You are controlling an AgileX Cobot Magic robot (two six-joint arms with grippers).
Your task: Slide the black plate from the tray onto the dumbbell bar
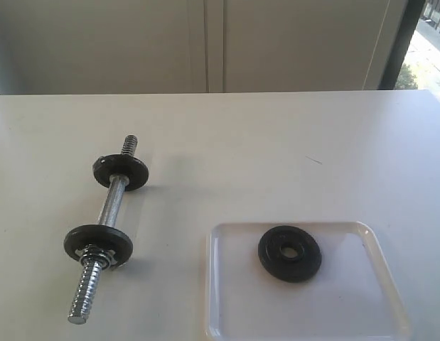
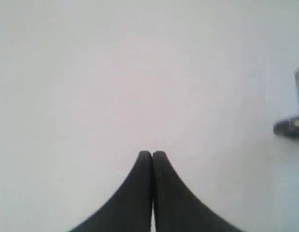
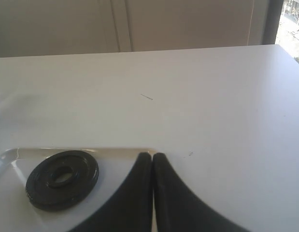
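Black plate flat in tray, dumbbell bar apart

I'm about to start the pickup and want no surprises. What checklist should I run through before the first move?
1. The black plate lies flat inside the tray, hole up: ok.
2. The right tool is open for a grasp: not ok, it is shut and empty.
3. The left tool is steadying the dumbbell bar: not ok, it is shut and off the bar.
4. The bar's near threaded end is bare beyond the nut: ok.
5. The plate's hole fits the thread: cannot tell.
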